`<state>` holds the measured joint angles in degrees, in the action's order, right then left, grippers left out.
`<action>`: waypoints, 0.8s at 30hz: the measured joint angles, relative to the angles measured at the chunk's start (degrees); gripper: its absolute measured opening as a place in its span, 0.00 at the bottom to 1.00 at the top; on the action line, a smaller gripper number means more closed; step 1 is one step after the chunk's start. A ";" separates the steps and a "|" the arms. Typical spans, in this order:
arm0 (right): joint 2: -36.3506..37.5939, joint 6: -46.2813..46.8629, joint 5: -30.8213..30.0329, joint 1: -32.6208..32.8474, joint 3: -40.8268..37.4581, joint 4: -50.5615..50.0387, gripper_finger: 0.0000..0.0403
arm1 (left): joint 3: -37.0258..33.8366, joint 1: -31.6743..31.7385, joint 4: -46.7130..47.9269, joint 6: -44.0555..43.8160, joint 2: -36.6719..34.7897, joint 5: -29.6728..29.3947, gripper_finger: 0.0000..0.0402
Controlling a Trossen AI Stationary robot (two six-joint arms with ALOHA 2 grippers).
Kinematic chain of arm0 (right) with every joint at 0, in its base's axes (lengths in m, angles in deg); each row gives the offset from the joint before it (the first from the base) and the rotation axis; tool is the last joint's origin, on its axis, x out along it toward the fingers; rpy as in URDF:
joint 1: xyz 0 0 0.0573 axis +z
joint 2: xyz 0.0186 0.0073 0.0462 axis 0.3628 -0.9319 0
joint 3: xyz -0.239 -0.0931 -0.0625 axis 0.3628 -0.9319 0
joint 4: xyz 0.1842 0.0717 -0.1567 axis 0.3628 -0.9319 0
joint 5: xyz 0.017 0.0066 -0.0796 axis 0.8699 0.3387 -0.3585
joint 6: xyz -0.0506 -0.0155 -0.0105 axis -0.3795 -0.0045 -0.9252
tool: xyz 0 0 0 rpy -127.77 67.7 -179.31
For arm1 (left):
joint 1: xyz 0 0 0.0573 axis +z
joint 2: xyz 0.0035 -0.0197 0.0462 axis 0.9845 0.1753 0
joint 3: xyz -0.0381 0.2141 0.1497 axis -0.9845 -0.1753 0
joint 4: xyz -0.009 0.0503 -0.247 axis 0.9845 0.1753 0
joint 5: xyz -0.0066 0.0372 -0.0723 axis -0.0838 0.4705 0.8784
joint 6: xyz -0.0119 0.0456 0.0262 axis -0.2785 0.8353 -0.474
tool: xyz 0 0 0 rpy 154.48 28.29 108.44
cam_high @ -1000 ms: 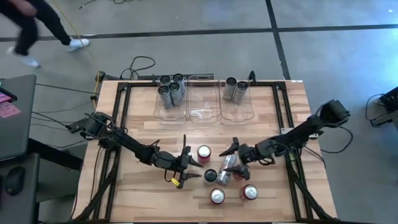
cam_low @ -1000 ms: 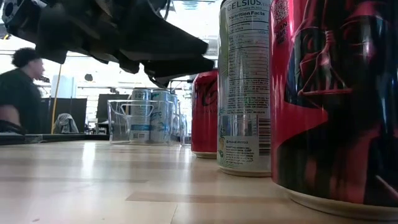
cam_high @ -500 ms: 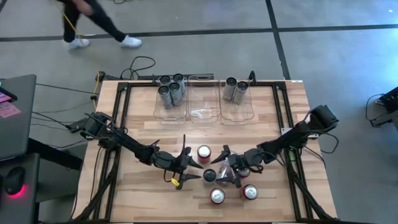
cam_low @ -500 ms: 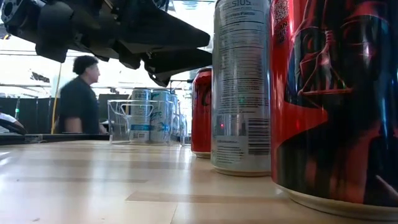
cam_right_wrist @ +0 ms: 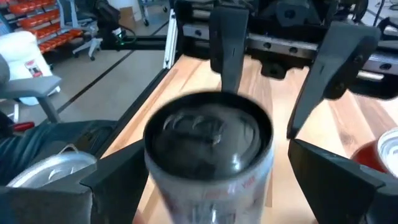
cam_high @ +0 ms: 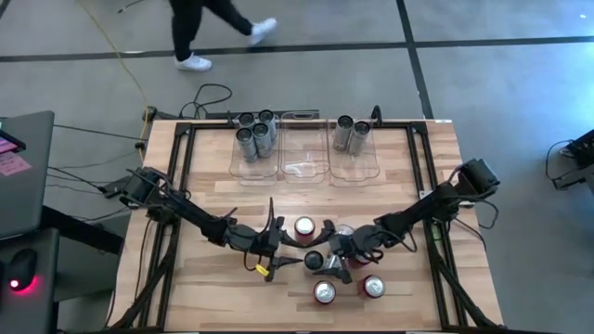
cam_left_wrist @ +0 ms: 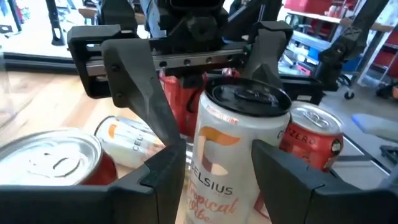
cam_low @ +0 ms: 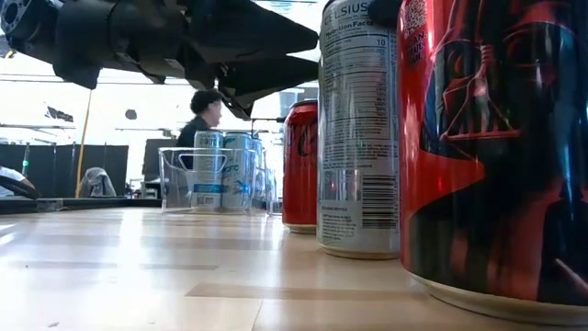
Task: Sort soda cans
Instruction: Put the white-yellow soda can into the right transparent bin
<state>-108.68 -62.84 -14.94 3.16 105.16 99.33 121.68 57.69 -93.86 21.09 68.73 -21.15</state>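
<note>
Your right gripper (cam_high: 327,262) straddles the dark-topped Celsius can (cam_high: 315,261) mid-table with fingers spread — centre it before closing, and keep the open left gripper (cam_high: 276,243) clear.

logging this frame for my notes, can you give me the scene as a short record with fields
left gripper: open, near table centre, facing the right gripper
right gripper: open, fingers either side of the dark-topped silver can
red cans on table: four upright
left bin: four silver cans
middle bin: no cans
right bin: two silver cans
</note>
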 joint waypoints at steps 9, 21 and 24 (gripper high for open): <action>0.00 1.46 0.11 -0.54 0.40 -2.92 0.96 | 0.00 0.00 0.36 -0.41 0.00 -0.71 0.44; 0.02 2.28 0.09 -0.54 0.40 -1.41 0.75 | 0.00 0.17 0.09 -1.42 0.00 -3.15 0.44; 0.07 1.90 0.09 -0.51 0.40 -1.64 0.72 | 0.00 0.17 0.12 -1.49 -0.02 -3.23 0.44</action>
<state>-108.61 -60.95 -14.85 2.65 105.56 97.68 121.68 57.86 -93.74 19.59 68.71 -24.38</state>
